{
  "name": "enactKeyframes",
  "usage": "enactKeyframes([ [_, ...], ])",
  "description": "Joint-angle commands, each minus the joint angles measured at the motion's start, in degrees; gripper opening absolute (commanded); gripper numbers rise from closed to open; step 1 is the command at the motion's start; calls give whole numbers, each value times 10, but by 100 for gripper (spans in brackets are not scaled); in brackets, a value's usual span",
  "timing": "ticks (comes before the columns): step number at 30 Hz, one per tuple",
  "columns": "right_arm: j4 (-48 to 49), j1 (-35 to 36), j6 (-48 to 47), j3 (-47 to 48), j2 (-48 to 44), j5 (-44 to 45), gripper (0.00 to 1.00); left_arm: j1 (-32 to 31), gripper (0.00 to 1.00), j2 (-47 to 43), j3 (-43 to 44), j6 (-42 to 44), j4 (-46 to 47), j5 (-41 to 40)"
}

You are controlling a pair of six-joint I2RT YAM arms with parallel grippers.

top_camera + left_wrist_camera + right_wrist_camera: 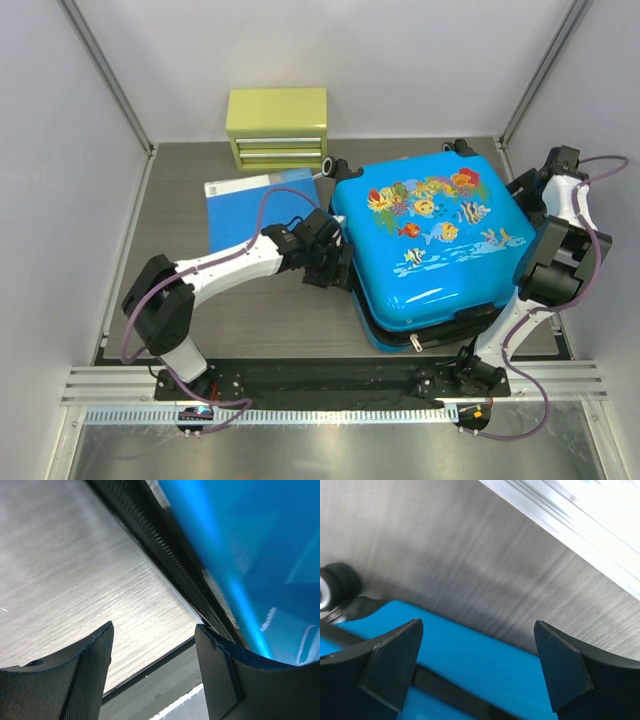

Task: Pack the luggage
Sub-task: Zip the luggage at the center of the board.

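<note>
The luggage (430, 240), a bright-blue hard-shell case with a fish-and-coral print, lies flat at centre-right, its lid down on the lower half. My left gripper (330, 262) is against the case's left edge. In the left wrist view it (154, 627) is open, with bare tabletop between the fingers and the dark zipper band (170, 555) and blue shell (260, 555) to the right. My right gripper (522, 188) sits at the case's far right corner. It (478, 623) is wide open over the blue shell (485, 665), holding nothing, with a black wheel (337, 585) at the left.
A yellow-green drawer box (277, 127) stands at the back wall. A flat blue folder (255, 205) lies in front of it, partly under my left arm. White walls close in the table on three sides, and a metal rail (330, 400) runs along the near edge.
</note>
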Motion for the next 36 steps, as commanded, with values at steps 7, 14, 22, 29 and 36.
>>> enactKeyframes([
  [7, -90, 18, -39, 97, -60, 57, 100, 140, 69, -130, 6, 14, 39, -21],
  [14, -117, 11, -28, 99, -147, 105, 100, 217, 70, -130, 62, 13, 37, -17],
  [22, -155, -3, -37, 5, -271, 96, 100, 225, 70, 1, 206, -24, 61, 6],
  [29, -149, -2, -17, -146, -383, 79, 100, 214, 69, 136, 347, -65, 59, 27],
  [36, -175, -1, -21, -200, -448, 107, 100, 184, 69, 179, 369, -96, 97, 20],
])
